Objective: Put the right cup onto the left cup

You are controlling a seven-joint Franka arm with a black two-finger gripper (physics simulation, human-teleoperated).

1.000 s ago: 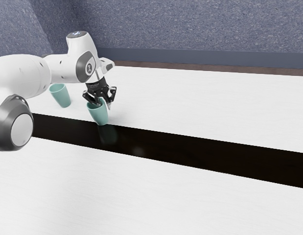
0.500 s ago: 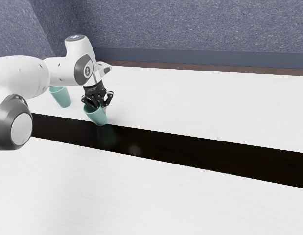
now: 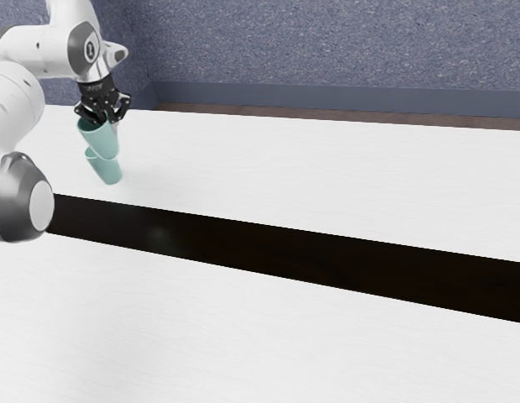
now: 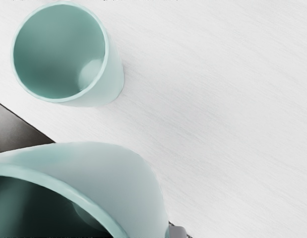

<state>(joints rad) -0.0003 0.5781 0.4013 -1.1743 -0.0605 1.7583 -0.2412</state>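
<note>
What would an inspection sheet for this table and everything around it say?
Surface: white table, crossed by a dark, glossy band.
Job's things: two green-blue cups; the held cup is raised, the standing cup rests mouth up on the table, not joined with it.
Clutter: nothing seen.
Grippers: one black claw, shut on the held cup's wall near the rim.
Cables: nothing seen.
Surroundings: speckled blue-grey wall.

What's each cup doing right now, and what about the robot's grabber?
Held cup: up in the air, mouth upward.
Other cup: standing upright on the table, empty.
Gripper: shut on the first cup's wall.
</note>
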